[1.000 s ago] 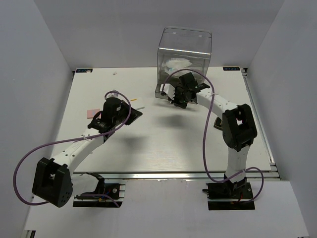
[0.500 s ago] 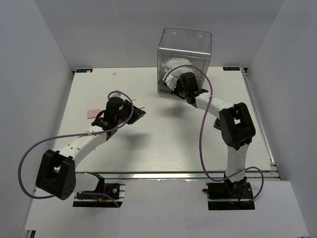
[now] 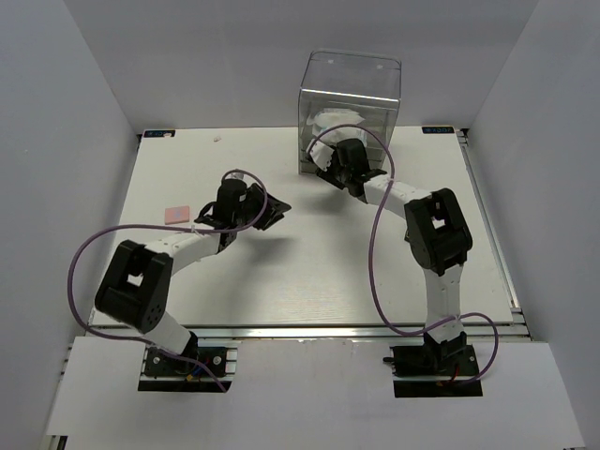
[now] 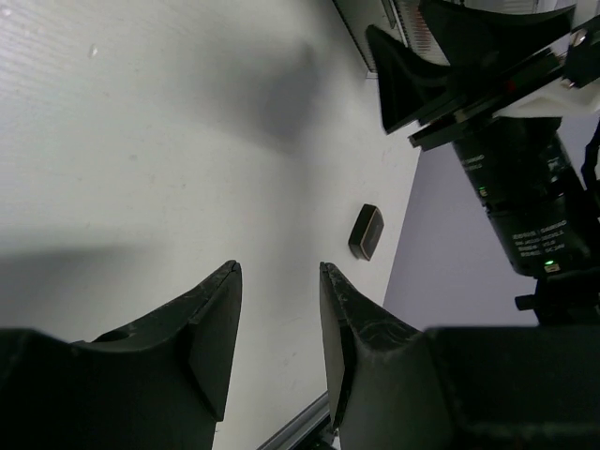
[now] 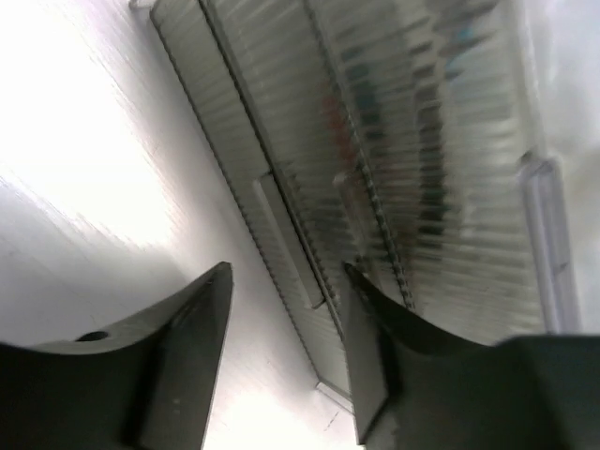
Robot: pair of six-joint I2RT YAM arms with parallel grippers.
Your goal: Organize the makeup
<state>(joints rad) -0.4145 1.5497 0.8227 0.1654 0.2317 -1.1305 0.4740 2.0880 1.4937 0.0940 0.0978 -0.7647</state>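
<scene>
A pink square (image 3: 176, 214) lies flat on the table at the left. My left gripper (image 3: 272, 212) hovers right of it, pointing right; in the left wrist view it (image 4: 278, 267) stands open with only bare table between the fingers. A black square compact (image 4: 366, 232) lies further right, near the table edge. My right gripper (image 3: 330, 173) is at the foot of the clear acrylic drawer box (image 3: 349, 108). Seen from the right wrist, it (image 5: 286, 267) is open and empty, close before the ribbed drawer front (image 5: 375, 141). White items show dimly inside the box.
The white table (image 3: 309, 272) is walled in by grey panels on three sides. My right arm's elbow (image 3: 436, 230) stands over the right half. A metal rail (image 3: 328, 330) runs along the near edge. Purple cables loop from both arms.
My left gripper has shifted a little to the right and opened. My right gripper has moved in to the drawer box's front and opened from shut.
</scene>
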